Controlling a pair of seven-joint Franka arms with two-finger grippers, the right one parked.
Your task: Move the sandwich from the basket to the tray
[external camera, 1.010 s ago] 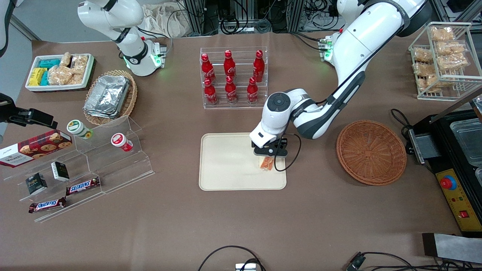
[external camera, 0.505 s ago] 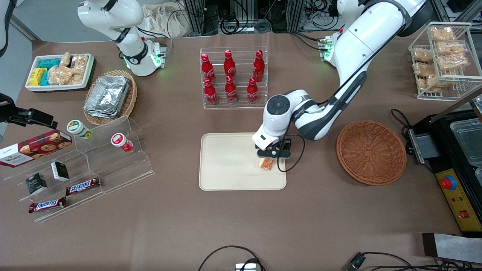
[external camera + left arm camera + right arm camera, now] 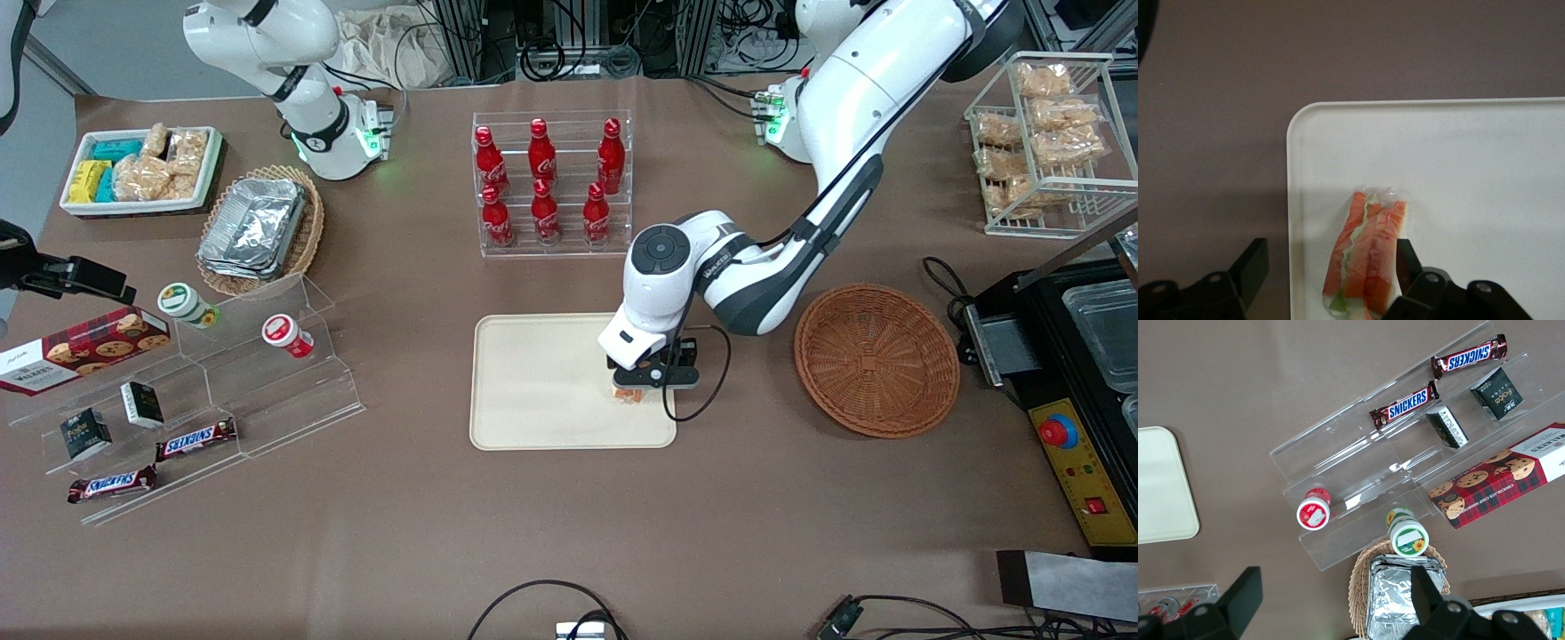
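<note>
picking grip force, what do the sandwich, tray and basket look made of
Sandwich: soft pale bread with orange and green layers, apparently in clear film. Tray: smooth matte cream, probably plastic. Basket: reddish-brown woven wicker, weave visible. The gripper is over the sandwich on the tray, open.

tray (image 3: 533,382): smooth cream plastic by the look of it, matt, barely any shine
sandwich (image 3: 1368,257): soft pale bread, moist-looking orange and green layers, seems wrapped in clear glossy film
basket (image 3: 876,360): reddish-brown woven wicker, rough and ribbed
gripper (image 3: 647,380): sits over the sandwich on the tray, matt black plastic fingers (image 3: 1251,267)
left arm (image 3: 827,133): glossy white shell
table (image 3: 569,533): dull brown covering, flat and matt
bottles (image 3: 542,182): shiny red, in a clear acrylic rack (image 3: 551,244)
</note>
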